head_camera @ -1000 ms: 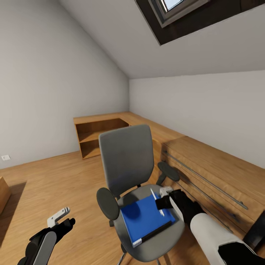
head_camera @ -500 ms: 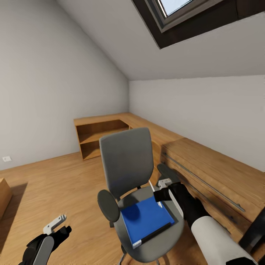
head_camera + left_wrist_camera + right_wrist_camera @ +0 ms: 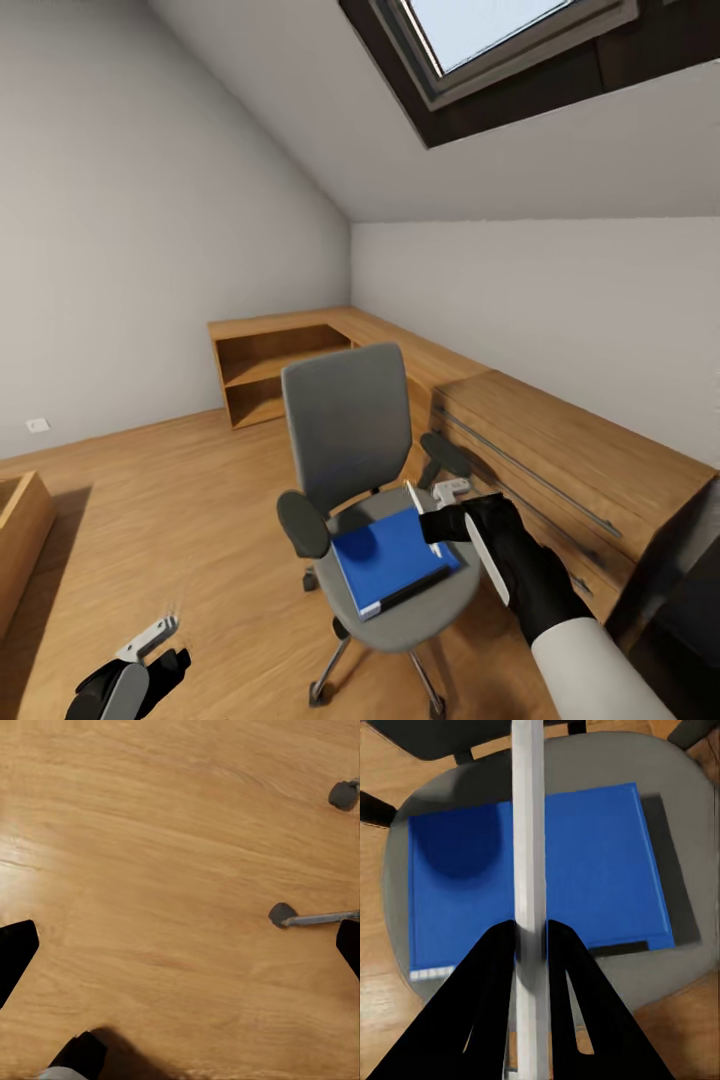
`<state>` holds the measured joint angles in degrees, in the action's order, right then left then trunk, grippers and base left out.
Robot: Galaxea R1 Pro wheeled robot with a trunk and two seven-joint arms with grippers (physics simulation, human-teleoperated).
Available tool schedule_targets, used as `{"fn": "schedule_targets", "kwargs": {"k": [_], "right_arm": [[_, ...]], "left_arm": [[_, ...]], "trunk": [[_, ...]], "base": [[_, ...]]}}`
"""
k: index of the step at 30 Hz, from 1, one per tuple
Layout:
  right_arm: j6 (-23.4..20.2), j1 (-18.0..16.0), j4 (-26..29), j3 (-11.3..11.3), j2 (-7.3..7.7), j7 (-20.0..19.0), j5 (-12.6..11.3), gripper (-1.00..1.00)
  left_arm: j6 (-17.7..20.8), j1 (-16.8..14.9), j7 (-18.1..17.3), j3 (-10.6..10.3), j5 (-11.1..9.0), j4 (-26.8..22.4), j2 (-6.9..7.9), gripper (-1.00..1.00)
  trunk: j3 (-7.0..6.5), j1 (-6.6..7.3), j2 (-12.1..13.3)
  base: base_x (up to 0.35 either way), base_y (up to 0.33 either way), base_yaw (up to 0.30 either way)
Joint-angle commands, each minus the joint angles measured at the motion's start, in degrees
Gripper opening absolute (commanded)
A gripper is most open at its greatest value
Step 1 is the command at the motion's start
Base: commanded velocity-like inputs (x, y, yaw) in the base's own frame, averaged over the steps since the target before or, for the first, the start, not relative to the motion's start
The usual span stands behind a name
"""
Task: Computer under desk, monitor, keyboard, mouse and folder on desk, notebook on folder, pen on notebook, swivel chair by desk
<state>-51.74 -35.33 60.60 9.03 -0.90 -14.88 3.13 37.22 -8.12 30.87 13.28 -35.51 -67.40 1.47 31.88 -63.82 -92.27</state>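
The grey swivel chair [image 3: 345,430] stands on the wood floor in the middle of the head view. The blue folder [image 3: 390,560] lies flat on its seat [image 3: 690,825]. My right gripper [image 3: 438,524] hovers over the seat's right side, shut on the slim white pen [image 3: 412,497]. In the right wrist view the pen [image 3: 528,832] runs straight out between the black fingers [image 3: 502,952], above the folder [image 3: 592,870]. My left gripper [image 3: 152,648] hangs low at the lower left, open over bare floor [image 3: 180,952]. A chrome chair leg with a castor [image 3: 283,915] lies to its right.
A light wooden L-shaped dresser [image 3: 270,365] with open shelves runs along the far walls, and its drawer section [image 3: 560,460] stands close behind the chair's right armrest. A wooden box [image 3: 20,520] sits at the left edge. A dark edge [image 3: 680,590] shows at the lower right.
The whole head view has shifted, so the camera moved. My right gripper still holds the pen over the folder. My left arm sits lower in the picture.
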Motion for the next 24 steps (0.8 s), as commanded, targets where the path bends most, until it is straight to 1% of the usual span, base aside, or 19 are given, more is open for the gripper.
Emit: {"fn": "schedule_targets", "kwargs": {"k": [1, 3, 4, 5, 6, 9, 10, 14, 15, 19, 20, 21, 23, 24], "right_arm": [[-0.4, 0.2, 0.8, -0.3, 0.09, -0.4, 0.2, -1.00], [-0.6, 0.6, 2.5, -0.8, 0.22, -0.4, 0.2, -1.00], [-1.2, 1.3, 5.5, -1.8, 0.34, -0.4, 0.2, -1.00], [-1.6, 1.5, 6.5, -2.2, 0.36, -0.4, 0.2, -1.00], [-2.8, 1.8, 8.8, -2.8, 0.38, -0.4, 0.2, -1.00], [-5.2, 2.1, 12.5, -3.8, 0.37, -0.4, 0.2, -1.00], [-6.4, 2.2, 15.2, -4.6, 0.34, -0.4, 0.3, -1.00], [-7.6, 2.3, 20.7, -6.3, 0.17, 0.4, 0.5, -1.00], [-7.9, 2.4, 22.7, -6.8, 0.18, 1.0, 0.5, -1.00], [-8.1, 2.5, 24.6, -7.4, 0.29, 1.6, 0.4, -1.00], [-8.2, 2.6, 25.0, -7.6, 0.32, 1.8, 0.4, -1.00], [-8.1, 2.7, 25.1, -7.7, 0.33, 1.9, 0.4, -1.00], [-8.0, 2.8, 25.3, -7.8, 0.36, 1.9, 0.4, -1.00], [-7.7, 2.8, 25.4, -7.9, 0.40, 2.0, 0.3, -1.00]], "left_arm": [[-0.2, 0.0, 0.5, 0.0, -0.6, 0.8, 0.02, 1.00], [-1.4, 0.0, 0.5, 0.0, -0.5, 2.6, 0.04, 1.00], [-3.9, 0.0, 0.4, -0.2, -0.2, 5.8, 0.09, 1.00], [-4.9, 0.0, 0.3, -0.2, 0.1, 6.8, 0.13, 1.00], [-6.9, 0.0, 0.0, -0.3, 1.0, 8.7, 0.33, 1.00], [-9.7, 0.0, -1.1, -0.4, 2.9, 11.0, 0.61, 1.00], [-11.3, 0.0, -2.5, -0.4, 4.2, 12.2, 0.72, 1.00], [-13.1, 0.0, -6.2, -0.4, 6.3, 14.0, 0.83, 1.00], [-13.6, 0.0, -8.0, -0.4, 7.1, 14.9, 0.87, 1.00], [-14.3, 0.0, -10.3, -0.5, 8.7, 17.2, 0.89, 1.00], [-14.7, 0.0, -10.9, -0.6, 9.5, 18.5, 0.90, 1.00], [-15.1, 0.0, -11.1, -0.6, 9.9, 19.1, 0.90, 1.00], [-16.1, 0.0, -11.5, -0.7, 10.6, 20.0, 0.90, 1.00], [-17.4, 0.0, -11.7, -0.7, 11.2, 20.8, 0.88, 1.00]], "trunk": [[-0.12, 0.27, 0.4], [-0.48, 0.70, 1.2], [-0.66, 0.92, 1.6], [-0.84, 1.14, 2.0], [-1.02, 1.36, 2.4], [-1.56, 2.02, 3.6], [-1.74, 2.24, 4.0], [-2.46, 3.12, 5.6], [-2.64, 3.34, 6.0], [-3.36, 4.22, 7.6], [-3.54, 4.44, 8.0], [-3.71, 4.66, 8.4], [-4.07, 5.10, 9.2], [-4.25, 5.32, 9.6]], "base": [[-0.335, 0.000, 0.000], [-0.336, 0.000, 0.000], [-0.337, 0.000, 0.000], [-0.337, 0.000, 0.000], [-0.334, 0.000, 0.000], [-0.289, 0.000, 0.000], [-0.160, 0.000, 0.000], [-0.094, 0.000, 0.000], [-0.042, 0.000, 0.000], [-0.025, 0.000, 0.000], [-0.011, 0.000, 0.000], [-0.009, 0.000, 0.000], [-0.006, 0.000, 0.000], [-0.004, 0.000, 0.000]]}}
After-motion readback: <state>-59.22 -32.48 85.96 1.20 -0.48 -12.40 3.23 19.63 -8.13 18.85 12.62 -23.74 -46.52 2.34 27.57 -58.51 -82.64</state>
